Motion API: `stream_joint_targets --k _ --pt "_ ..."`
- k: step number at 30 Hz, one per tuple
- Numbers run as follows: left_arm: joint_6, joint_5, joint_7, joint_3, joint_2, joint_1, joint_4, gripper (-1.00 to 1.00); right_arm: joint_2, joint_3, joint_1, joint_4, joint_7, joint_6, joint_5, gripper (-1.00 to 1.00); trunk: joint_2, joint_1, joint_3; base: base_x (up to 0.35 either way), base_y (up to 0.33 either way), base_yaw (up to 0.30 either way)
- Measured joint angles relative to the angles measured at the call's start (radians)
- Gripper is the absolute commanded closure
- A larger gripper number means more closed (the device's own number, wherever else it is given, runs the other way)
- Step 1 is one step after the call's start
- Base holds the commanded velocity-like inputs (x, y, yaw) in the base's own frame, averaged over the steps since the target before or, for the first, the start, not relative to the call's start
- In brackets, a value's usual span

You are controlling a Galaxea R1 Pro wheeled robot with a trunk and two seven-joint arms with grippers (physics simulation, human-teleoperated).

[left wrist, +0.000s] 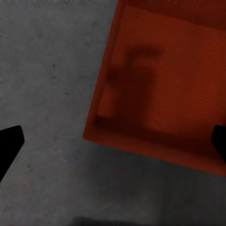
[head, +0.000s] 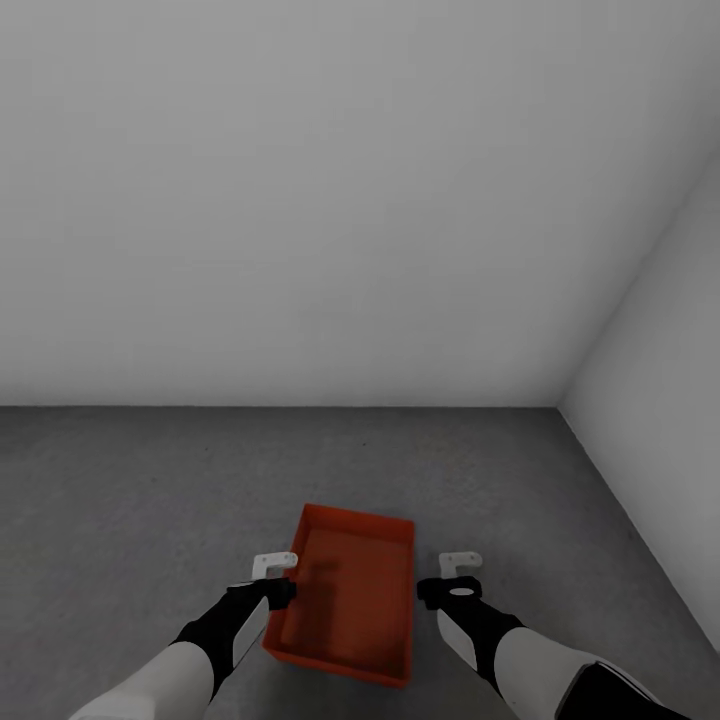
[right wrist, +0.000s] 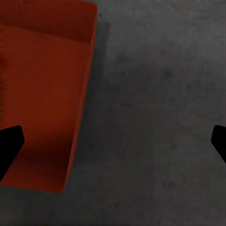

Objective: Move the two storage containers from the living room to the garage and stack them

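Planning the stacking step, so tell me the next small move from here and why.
Probably back both arms up and away, then go for the second bin. One storage container sits alone on the dark floor by the grey wall, and the left tool and right tool flank it, open and holding nothing.

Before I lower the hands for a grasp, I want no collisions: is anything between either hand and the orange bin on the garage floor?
Nothing visible. The orange bin sits empty on bare grey floor, with the left hand and right hand open on either side of it.
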Motion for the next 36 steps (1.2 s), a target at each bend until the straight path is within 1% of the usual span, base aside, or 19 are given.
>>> stream_joint_targets --k 36 --pt "0.000 0.000 0.000 0.000 -0.002 0.000 0.001 -1.00 -0.003 0.001 -0.006 0.012 0.000 -0.001 0.000 -1.00 0.252 -0.138 0.113 0.000 0.000 0.000"
